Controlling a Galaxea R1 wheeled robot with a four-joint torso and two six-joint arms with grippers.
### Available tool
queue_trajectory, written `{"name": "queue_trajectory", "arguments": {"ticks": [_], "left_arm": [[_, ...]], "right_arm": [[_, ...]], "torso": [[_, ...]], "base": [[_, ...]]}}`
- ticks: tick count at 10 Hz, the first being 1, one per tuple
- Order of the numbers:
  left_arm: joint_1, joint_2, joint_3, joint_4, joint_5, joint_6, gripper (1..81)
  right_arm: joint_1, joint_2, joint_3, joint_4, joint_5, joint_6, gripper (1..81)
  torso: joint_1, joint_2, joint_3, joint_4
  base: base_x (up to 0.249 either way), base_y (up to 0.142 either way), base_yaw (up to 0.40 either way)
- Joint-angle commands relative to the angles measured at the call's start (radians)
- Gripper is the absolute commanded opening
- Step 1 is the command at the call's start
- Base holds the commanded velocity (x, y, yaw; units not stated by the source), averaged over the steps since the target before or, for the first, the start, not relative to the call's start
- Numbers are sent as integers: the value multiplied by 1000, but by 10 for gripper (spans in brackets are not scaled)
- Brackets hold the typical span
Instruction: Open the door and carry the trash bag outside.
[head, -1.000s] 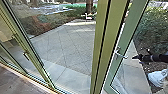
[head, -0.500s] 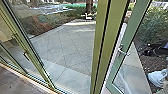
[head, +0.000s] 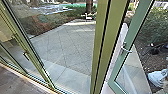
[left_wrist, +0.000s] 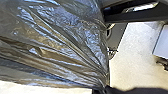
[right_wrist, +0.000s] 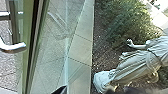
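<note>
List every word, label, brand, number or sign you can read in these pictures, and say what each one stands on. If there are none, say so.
There is no readable text, so there is nothing to quote.
No lettering can be made out on the green door frame, its silver handle, the dark, shiny trash bag or the pale statue.
</note>
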Motion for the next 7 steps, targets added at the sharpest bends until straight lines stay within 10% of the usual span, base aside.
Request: {"name": "queue_trajectory", "arguments": {"ticks": [1, 7], "left_arm": [[10, 11, 12, 2, 81, 4, 10], [12, 17, 11, -6, 81, 4, 10]], "right_arm": [[167, -23, -24, -108, -60, -56, 811], [123, -61, -21, -100, -63, -134, 811]], "torso": [[0, 0, 0, 0], [0, 0, 0, 0]], "base": [[0, 0, 0], [0, 0, 0]]}}
